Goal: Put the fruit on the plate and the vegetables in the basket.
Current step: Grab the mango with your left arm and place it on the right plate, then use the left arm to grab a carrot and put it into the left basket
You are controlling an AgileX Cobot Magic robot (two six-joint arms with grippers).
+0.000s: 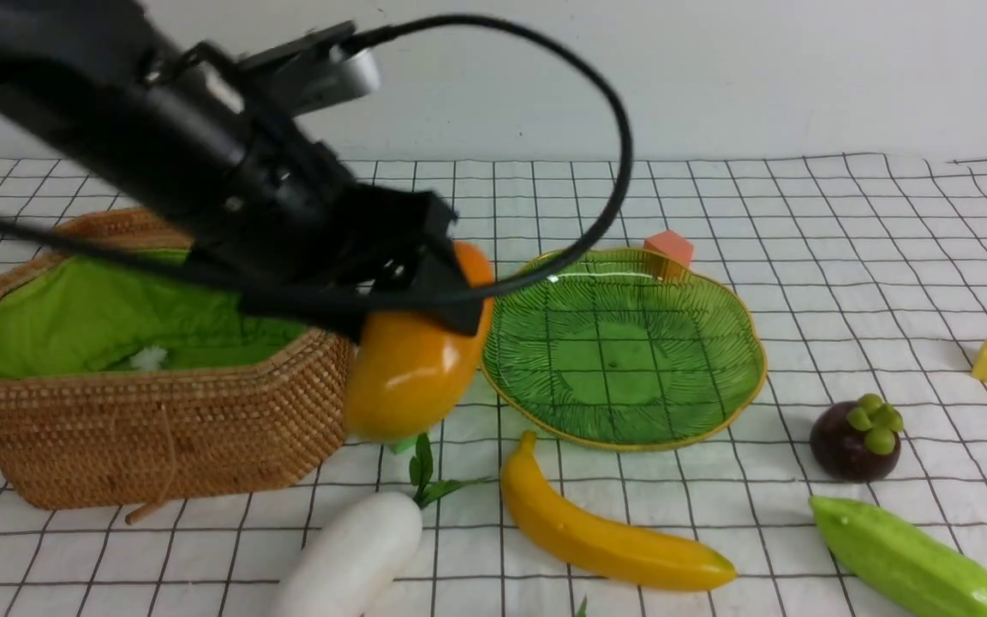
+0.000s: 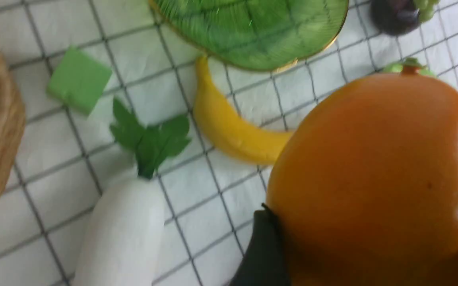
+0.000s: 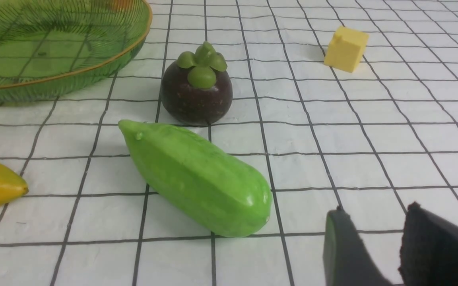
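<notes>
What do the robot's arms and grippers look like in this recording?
The left arm is bulky and matt black, with a silver-grey module on top and a thick black cable looping from it. Its fingers are flat and black. The right gripper has two dark, blunt fingers, one rough-faced. The right arm itself is out of view. No markings show.

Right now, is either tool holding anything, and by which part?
Left tool grips the mango across its upper half; lower end hangs free. Right tool holds nothing.
</notes>
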